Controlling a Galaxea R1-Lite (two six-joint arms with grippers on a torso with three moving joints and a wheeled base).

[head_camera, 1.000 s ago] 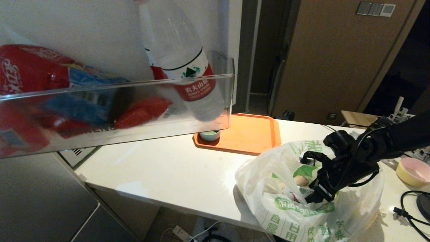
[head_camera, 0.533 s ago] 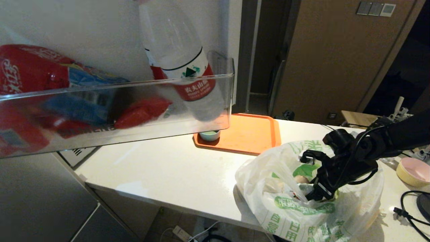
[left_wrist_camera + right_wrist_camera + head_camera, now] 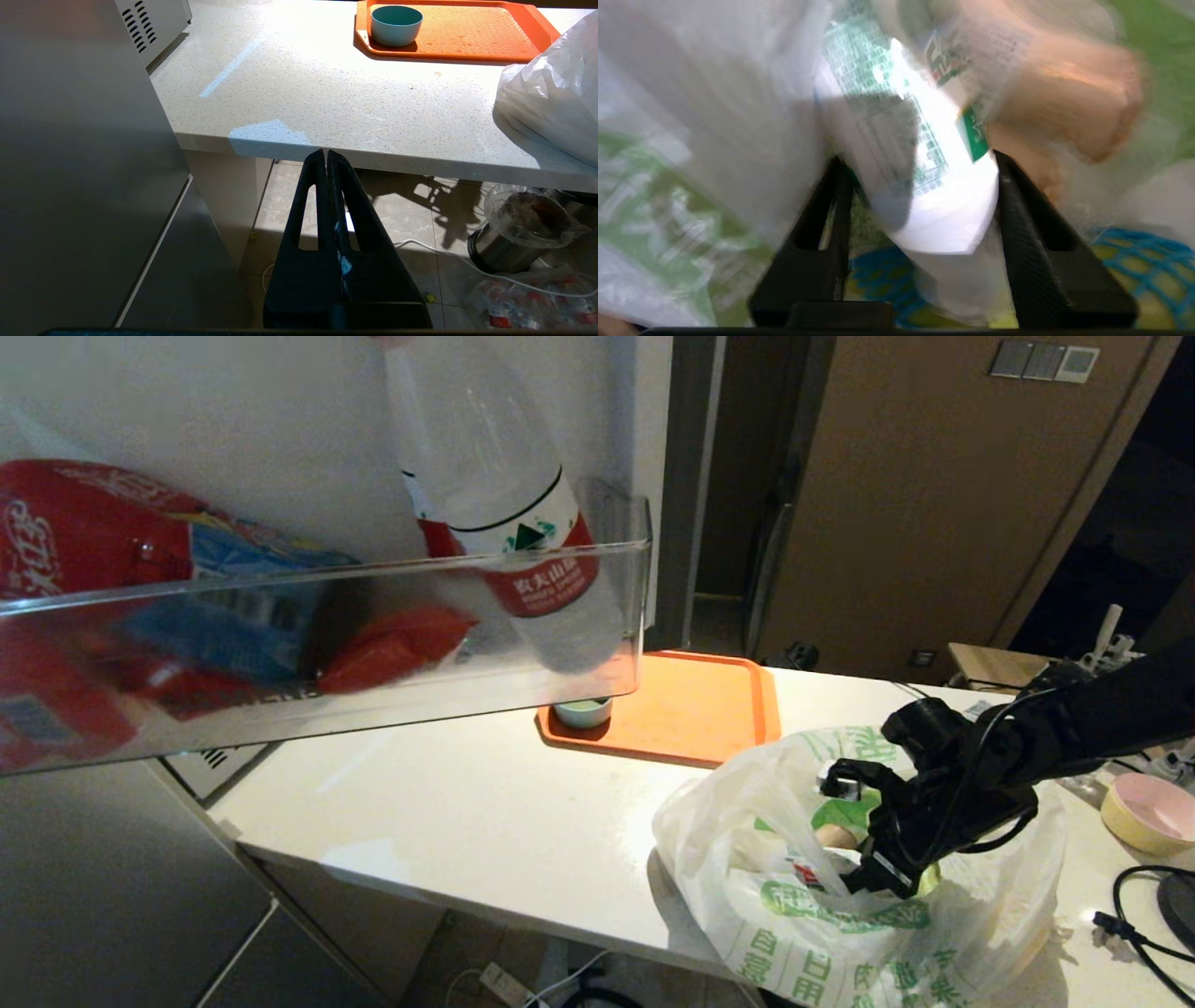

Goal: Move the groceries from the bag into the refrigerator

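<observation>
The bag [image 3: 812, 933] stands open at the counter's near right edge, and its side shows in the left wrist view [image 3: 556, 107]. My right gripper [image 3: 854, 859] reaches down into it. In the right wrist view the right gripper [image 3: 919, 158] is closing on a white bottle [image 3: 934, 196] with a green label. A pale beige lump [image 3: 1073, 107] and a yellow-green pack in blue netting [image 3: 1143, 261] lie beside it. The refrigerator's open door bin [image 3: 327, 616] fills the upper left, and its grey body [image 3: 70, 163] is below. My left gripper [image 3: 325, 151] hangs shut and empty by the counter edge.
The door bin holds a clear water bottle [image 3: 504, 504] and red packs. An orange tray [image 3: 700, 709] with a green cup [image 3: 583, 712] lies behind the bag. A pink bowl [image 3: 1153, 812] and a black cable [image 3: 1134, 915] are at far right. A vented silver box [image 3: 149, 23] stands by the fridge.
My right gripper's fingers are coming together around the white bottle inside the bag, and the hand has shifted slightly left. The left arm has not moved.
</observation>
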